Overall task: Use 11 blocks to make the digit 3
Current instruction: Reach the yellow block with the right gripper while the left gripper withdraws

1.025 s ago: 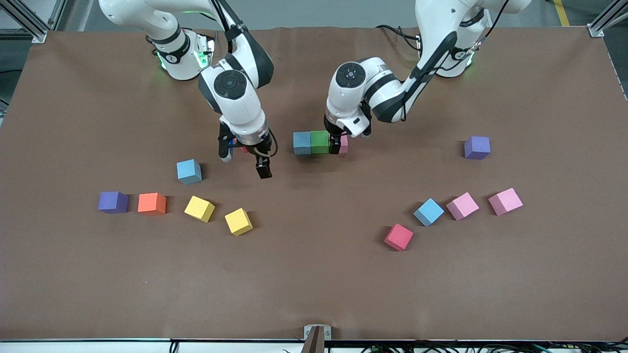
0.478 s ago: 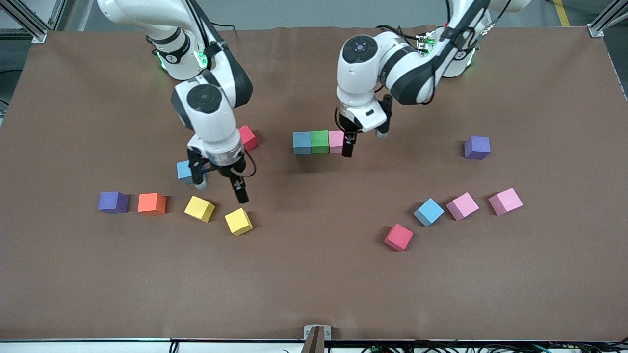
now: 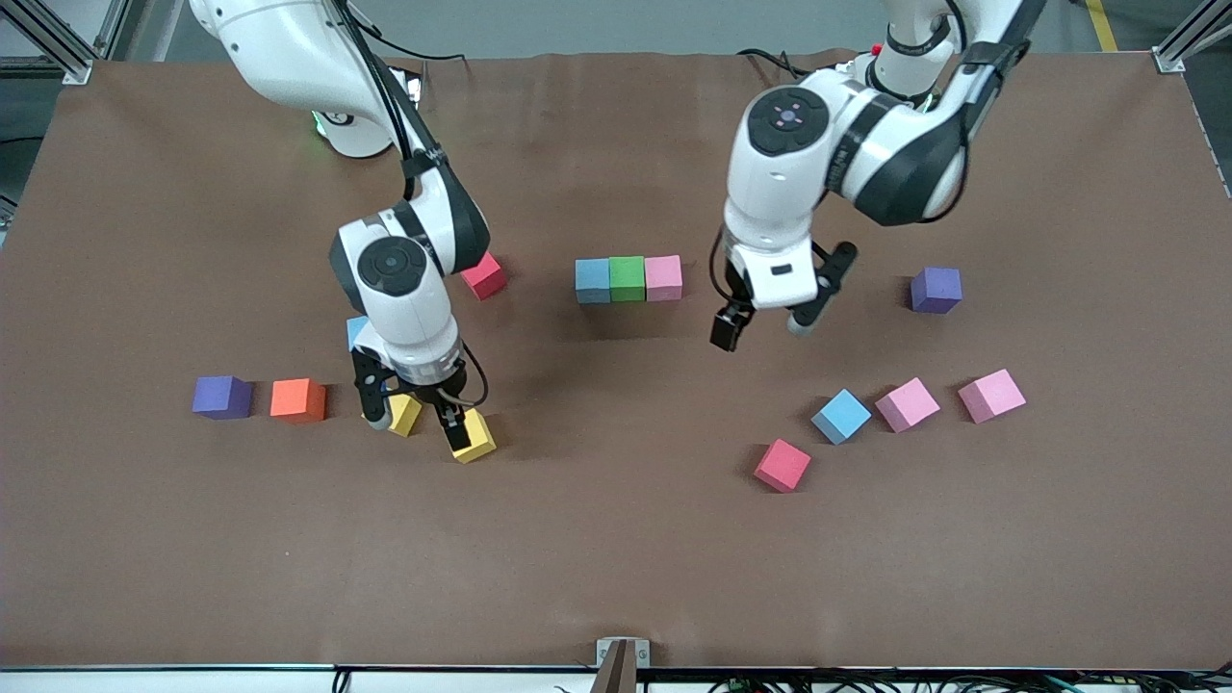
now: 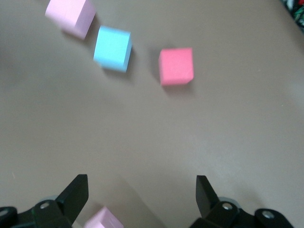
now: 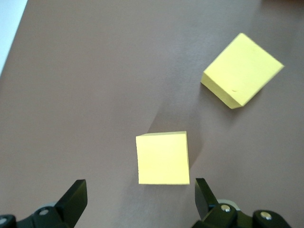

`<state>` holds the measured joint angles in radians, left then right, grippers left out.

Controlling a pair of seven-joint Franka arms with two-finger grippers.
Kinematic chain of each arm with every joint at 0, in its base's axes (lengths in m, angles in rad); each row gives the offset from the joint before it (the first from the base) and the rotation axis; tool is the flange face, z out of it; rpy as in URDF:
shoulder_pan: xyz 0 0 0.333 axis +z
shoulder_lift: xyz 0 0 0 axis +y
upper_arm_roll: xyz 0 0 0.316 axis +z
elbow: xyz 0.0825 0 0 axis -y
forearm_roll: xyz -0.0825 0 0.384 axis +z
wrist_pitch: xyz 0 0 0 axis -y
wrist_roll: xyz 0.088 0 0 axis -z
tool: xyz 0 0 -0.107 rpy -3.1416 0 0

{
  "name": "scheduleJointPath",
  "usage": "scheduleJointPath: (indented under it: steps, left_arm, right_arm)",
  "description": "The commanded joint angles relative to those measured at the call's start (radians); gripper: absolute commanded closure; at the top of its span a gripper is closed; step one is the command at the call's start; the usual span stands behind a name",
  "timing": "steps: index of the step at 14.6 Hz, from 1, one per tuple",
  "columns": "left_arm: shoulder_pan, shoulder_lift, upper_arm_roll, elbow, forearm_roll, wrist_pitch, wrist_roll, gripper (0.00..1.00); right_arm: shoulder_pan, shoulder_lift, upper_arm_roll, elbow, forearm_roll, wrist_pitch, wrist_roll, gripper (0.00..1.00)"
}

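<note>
A row of three touching blocks, light blue [image 3: 593, 280], green [image 3: 627, 278] and pink [image 3: 663, 277], lies mid-table. My right gripper [image 3: 414, 421] hangs open low over two yellow blocks [image 3: 407, 415] [image 3: 476, 441]; in the right wrist view one yellow block [image 5: 162, 157] sits just ahead of the open right gripper [image 5: 138, 197], the other yellow block [image 5: 242, 70] farther off. My left gripper [image 3: 765, 325] is open and empty over bare table. The left wrist view has the left gripper [image 4: 142, 194] open, with pink [image 4: 71, 14], light blue [image 4: 112, 47] and red [image 4: 176, 66] blocks ahead.
Loose blocks: red [image 3: 483, 276], a half-hidden light blue [image 3: 356, 332], orange [image 3: 297, 399], purple [image 3: 221, 397], purple [image 3: 936, 290], light blue [image 3: 840, 416], two pink [image 3: 907, 404] [image 3: 991, 396], red [image 3: 782, 465].
My left gripper let go of the pink block in the row and swung away toward its own end. My right gripper travelled from beside the red block down over the yellow blocks.
</note>
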<state>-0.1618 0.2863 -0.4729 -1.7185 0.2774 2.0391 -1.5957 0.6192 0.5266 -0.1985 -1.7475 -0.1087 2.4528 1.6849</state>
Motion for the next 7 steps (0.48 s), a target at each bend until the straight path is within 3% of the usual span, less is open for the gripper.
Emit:
scheduleJointPath:
  steps: [1, 7]
  left_arm:
    - [0.071, 0.059, -0.010, 0.109, 0.016, -0.060, 0.231, 0.00]
    - [0.252, 0.070, -0.010, 0.172, 0.017, -0.074, 0.733, 0.00]
  right_arm:
    - [-0.032, 0.029, 0.014, 0.034, -0.012, -0.018, -0.103, 0.00]
    - [-0.068, 0.066, 0.019, 0.036, -0.002, -0.023, -0.183, 0.00]
